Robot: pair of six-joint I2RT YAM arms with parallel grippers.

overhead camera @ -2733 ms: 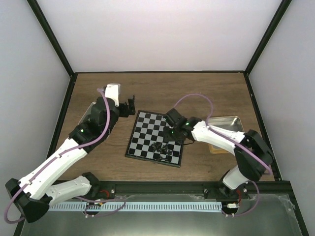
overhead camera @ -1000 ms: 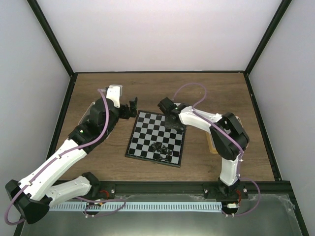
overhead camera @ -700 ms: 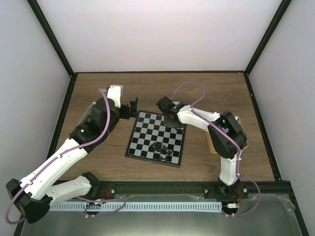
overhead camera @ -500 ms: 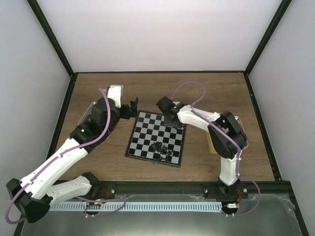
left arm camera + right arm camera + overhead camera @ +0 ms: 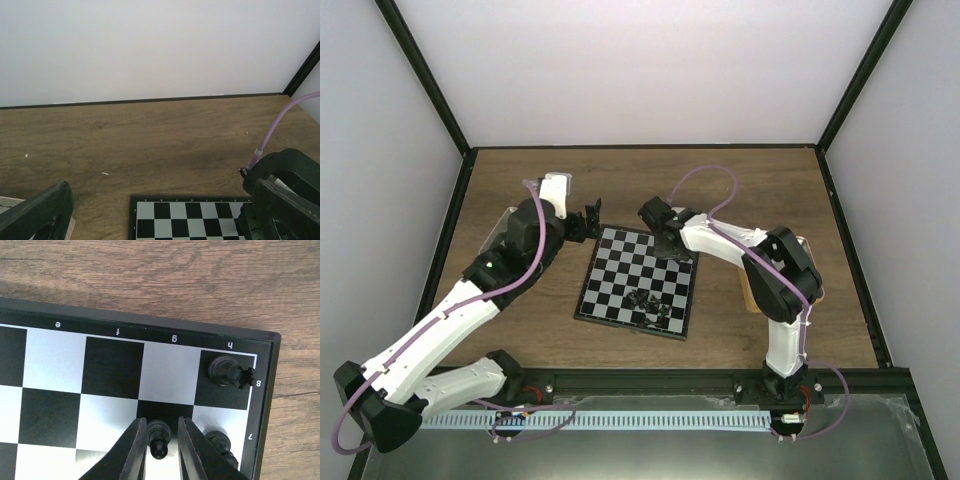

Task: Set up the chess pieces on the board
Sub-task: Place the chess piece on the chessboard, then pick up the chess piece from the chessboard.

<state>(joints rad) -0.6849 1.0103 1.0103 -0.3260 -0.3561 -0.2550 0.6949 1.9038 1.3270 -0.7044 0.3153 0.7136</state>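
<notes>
My right gripper (image 5: pixel 162 423) is over the far right corner of the small flat chessboard with black and silvery-grey squares (image 5: pixel 114 366). Its jaws stand narrowly apart, with a tiny black pawn (image 5: pixel 159 439) between the fingers. A thin gap shows on either side, so I judge the pawn set down, not gripped. It seems to stand upright, its axis running along my fingers, so backing straight off along that line should clear it; any sideways drift could tip it.

Just to the right of my fingers is another small black piece (image 5: pixel 220 442). Beyond it, in the corner square, sits a black rook (image 5: pixel 229 373).

The remaining heap of tiny black chess pieces (image 5: pixel 651 299) lies behind this tool, toward my base, on the board's near half. My left gripper (image 5: pixel 588 222) hangs wide open and empty off the board's far left corner. The right arm looks nearer the heap.
</notes>
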